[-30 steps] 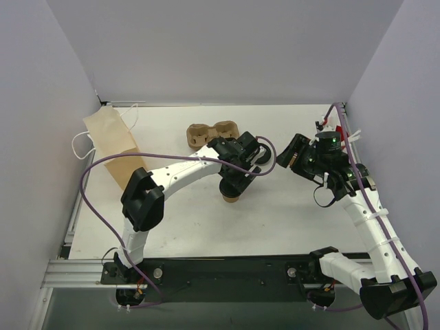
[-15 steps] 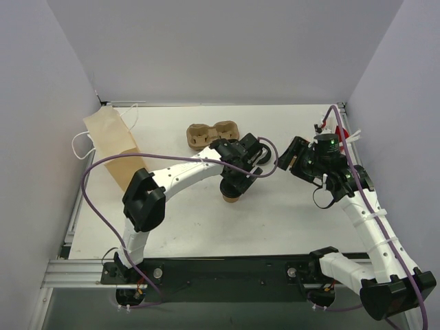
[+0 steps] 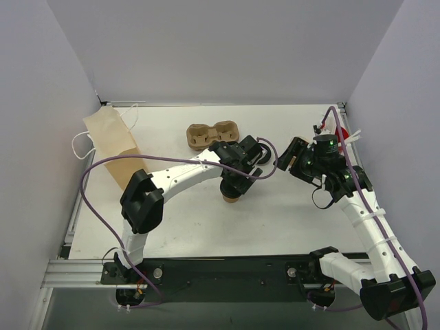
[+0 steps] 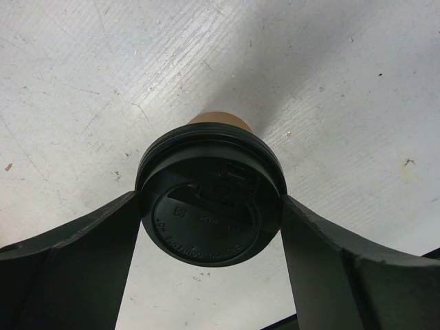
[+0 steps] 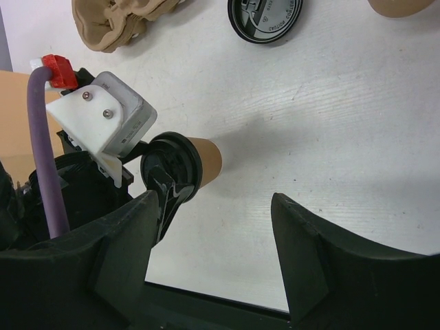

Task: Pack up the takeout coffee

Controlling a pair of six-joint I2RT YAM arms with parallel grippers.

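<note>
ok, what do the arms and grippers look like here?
Left arm and right arm: white link shells, black joint housings, a purple cable looping along each. Green light on the right wrist. Left gripper and right gripper: matte black, two wedge fingers. White two-screw bracket with red connector at the left wrist.

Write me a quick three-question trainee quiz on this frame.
1. True or false: the cup has its lid on.
2. Pick one. The left jaws are closed on: A) nothing, B) the cup, at its lid, C) a spoon.
3. Fill in: the right jaws stand ____ with nothing between them.

Key: 1 true. 2 B. 3 open.
</note>
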